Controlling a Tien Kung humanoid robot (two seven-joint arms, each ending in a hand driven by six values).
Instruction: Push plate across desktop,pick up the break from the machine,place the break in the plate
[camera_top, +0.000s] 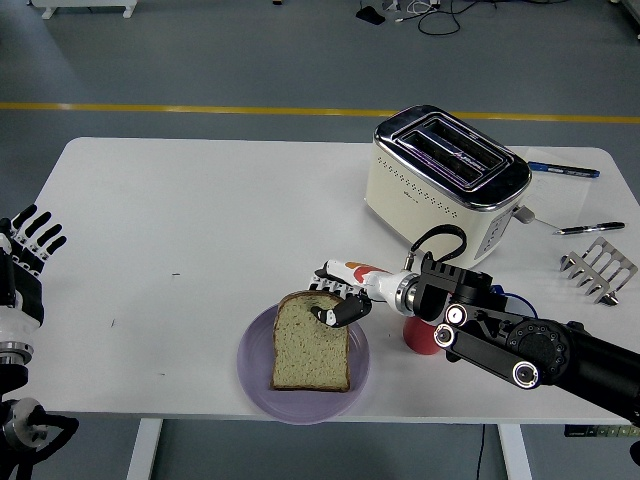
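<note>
Right of centre, our right arm (500, 335) hides the red cup (417, 337); our right hand (338, 298) pinches the bread (312, 343) lying in the purple plate (256, 365), lower centre.

We see a slice of bread (311, 343), pale brown with a darker crust, lying tilted on a translucent lilac plate (254, 365) near the desk's near edge. At the plate's two o'clock stands a cream-and-chrome toaster (440, 190), upright, slots empty.

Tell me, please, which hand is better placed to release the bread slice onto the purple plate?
The right hand: its fingers already pinch the tan bread slice, lying on the round purple plate. The left hand hovers open at the table's far left edge.
</note>
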